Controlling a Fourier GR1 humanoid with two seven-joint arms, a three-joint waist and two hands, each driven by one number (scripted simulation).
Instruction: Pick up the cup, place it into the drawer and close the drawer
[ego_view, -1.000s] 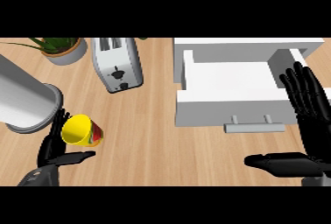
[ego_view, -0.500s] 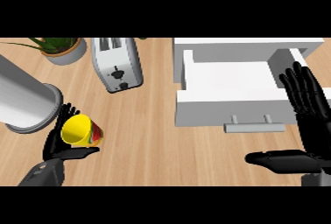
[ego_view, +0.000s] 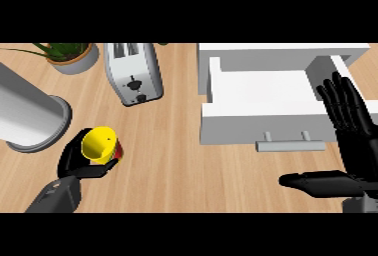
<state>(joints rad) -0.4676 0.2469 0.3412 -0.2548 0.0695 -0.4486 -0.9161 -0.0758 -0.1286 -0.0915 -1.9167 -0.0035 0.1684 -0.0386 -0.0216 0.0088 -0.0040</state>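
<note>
Compared with half a second ago, the cup (ego_view: 98, 142) sits a little higher and further right in the head view, and the left hand (ego_view: 77, 167) has moved with it; the shift is small. The right hand (ego_view: 360, 150) looks unchanged.

The left hand comes in at the lower left, its black fingers and thumb curled round the cup from below and from the left side. The cup is yellow inside with some red on its outer wall, and it is tilted so that its mouth faces up and slightly left. It is held just beside the base of the big grey canister (ego_view: 26, 117), below the toaster (ego_view: 133, 72), and well apart from the drawer (ego_view: 258, 95).

The drawer stands pulled open on the right of the wooden counter (ego_view: 177, 175), its white inside bare and its handle (ego_view: 291, 145) facing the robot.

The right hand rests at the right edge, fingers straight and spread upward over the drawer's right side, thumb stretched out to the left, holding nothing.

A potted plant (ego_view: 70, 55) stands at the upper left.
</note>
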